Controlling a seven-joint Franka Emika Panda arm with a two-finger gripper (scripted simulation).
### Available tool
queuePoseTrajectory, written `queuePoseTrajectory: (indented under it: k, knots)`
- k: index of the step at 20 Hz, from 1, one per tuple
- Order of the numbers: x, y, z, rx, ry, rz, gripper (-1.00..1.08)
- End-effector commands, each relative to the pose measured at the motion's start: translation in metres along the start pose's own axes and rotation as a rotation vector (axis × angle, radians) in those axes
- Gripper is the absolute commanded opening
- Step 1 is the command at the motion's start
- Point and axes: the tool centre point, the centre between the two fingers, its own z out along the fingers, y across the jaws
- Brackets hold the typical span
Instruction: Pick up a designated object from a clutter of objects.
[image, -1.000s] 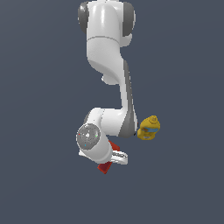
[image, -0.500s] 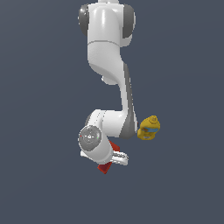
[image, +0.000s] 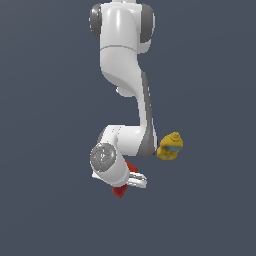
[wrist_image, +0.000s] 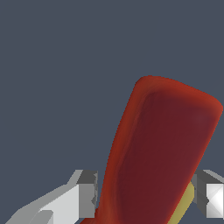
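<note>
Straddling paddle shape (wrist_image: 162, 153) lower right of frame | pincer (wrist_image: 148, 194) closed on it | I'd keep squeezing its body evenly.

The exterior view frames the whole arm (image: 125, 90) from a distance. The wrist view looks close along the gripper (wrist_image: 148, 197). Both views share the red paddle-shaped object (wrist_image: 162, 148).

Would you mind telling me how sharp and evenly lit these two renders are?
Exterior view: sharp, flat lighting, no cast shadows on the grey ground; soft highlights on the arm. Wrist view: the paddle-shaped object is crisp-edged, shaded darker down its middle, between the fingers; no glare or blur.
</note>
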Motion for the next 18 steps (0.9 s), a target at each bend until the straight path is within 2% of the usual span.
queuePoseTrajectory:
  k: [1, 10, 18]
  knots:
    - [-0.001, -0.002, -0.006, 0.001, 0.004, 0.000, -1.00]
    - [-0.023, -0.014, -0.044, 0.000, 0.004, 0.000, -1.00]
    - [-0.058, -0.034, -0.106, 0.000, 0.004, 0.000, -1.00]
